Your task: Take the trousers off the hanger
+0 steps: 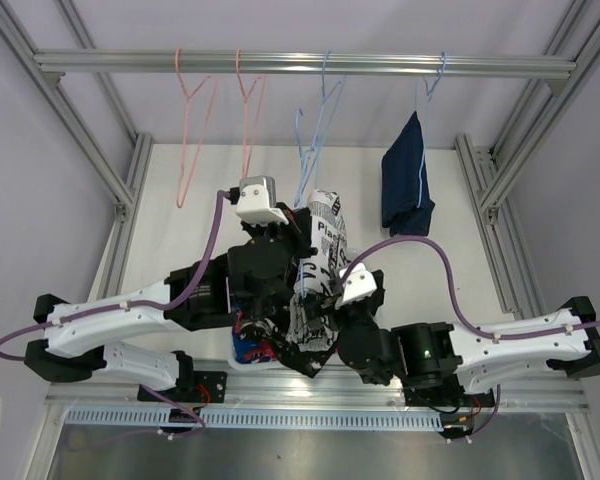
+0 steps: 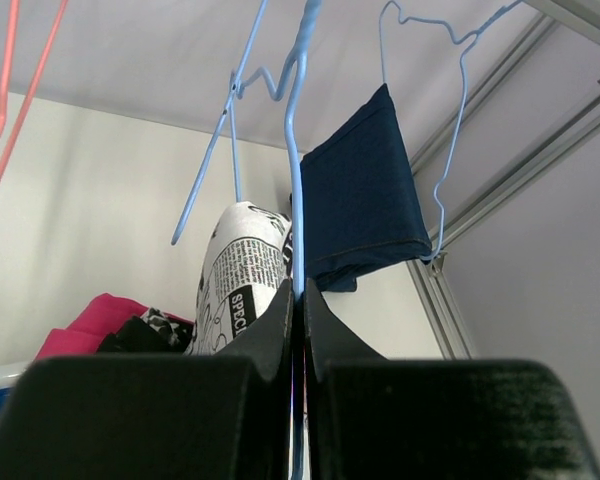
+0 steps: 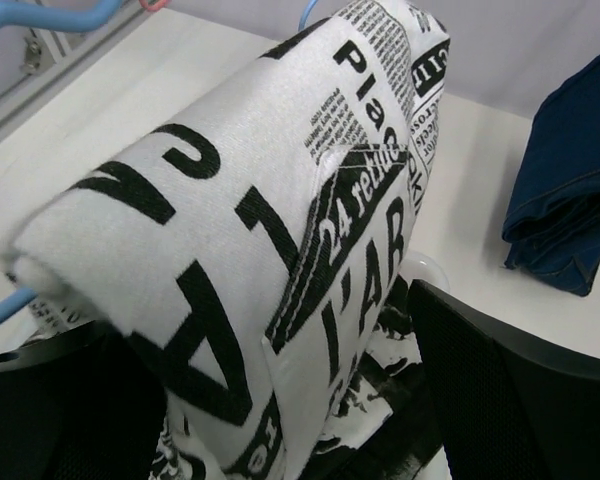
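Observation:
White trousers with black print (image 1: 320,265) hang folded over a blue hanger (image 1: 310,150). My left gripper (image 1: 292,232) is shut on that hanger's thin wire (image 2: 293,150), which runs up from between the fingertips (image 2: 280,300). My right gripper (image 3: 280,400) is open, its jaws standing on either side of the printed trousers (image 3: 280,230); I cannot tell whether the pads touch the cloth. Dark blue denim trousers (image 1: 407,190) hang on another blue hanger (image 2: 450,130) to the right. The denim trousers (image 3: 570,190) also show in the right wrist view.
Two bare pink hangers (image 1: 195,110) hang from the top rail (image 1: 300,64). A pile of garments lies under the arms near the front edge: pink (image 2: 80,325), black with white pattern (image 2: 150,325) and blue with red (image 1: 248,345). Aluminium frame posts (image 1: 500,190) flank the table.

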`<action>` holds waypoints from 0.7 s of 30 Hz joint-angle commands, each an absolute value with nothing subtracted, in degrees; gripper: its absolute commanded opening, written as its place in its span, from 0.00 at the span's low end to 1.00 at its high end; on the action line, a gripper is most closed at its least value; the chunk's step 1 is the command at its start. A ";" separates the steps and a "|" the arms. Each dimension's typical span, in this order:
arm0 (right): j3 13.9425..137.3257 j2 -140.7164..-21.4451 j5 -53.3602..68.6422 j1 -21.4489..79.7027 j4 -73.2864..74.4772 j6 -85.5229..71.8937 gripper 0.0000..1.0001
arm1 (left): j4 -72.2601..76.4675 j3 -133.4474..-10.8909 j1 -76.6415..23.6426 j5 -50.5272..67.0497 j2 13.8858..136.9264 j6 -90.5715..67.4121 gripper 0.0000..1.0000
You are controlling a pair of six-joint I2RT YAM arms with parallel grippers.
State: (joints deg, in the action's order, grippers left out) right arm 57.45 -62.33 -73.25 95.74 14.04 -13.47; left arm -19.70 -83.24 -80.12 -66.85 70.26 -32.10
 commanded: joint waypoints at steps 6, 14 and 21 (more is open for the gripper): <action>57.04 -66.88 -75.50 91.15 6.42 -9.49 0.86 | -21.97 -83.50 -82.00 -67.24 68.29 -35.51 0.00; 56.52 -63.81 -75.06 90.53 7.38 -9.41 0.52 | -25.58 -82.80 -82.70 -67.85 68.12 -36.65 0.01; 56.77 -61.09 -72.87 89.91 5.36 -6.68 0.28 | -27.76 -80.86 -83.85 -67.59 69.43 -39.10 0.00</action>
State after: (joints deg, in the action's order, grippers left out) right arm 55.86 -63.09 -71.59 90.24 10.24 -7.62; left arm -26.02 -81.41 -83.26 -67.53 69.69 -36.32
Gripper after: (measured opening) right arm 0.298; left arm 0.008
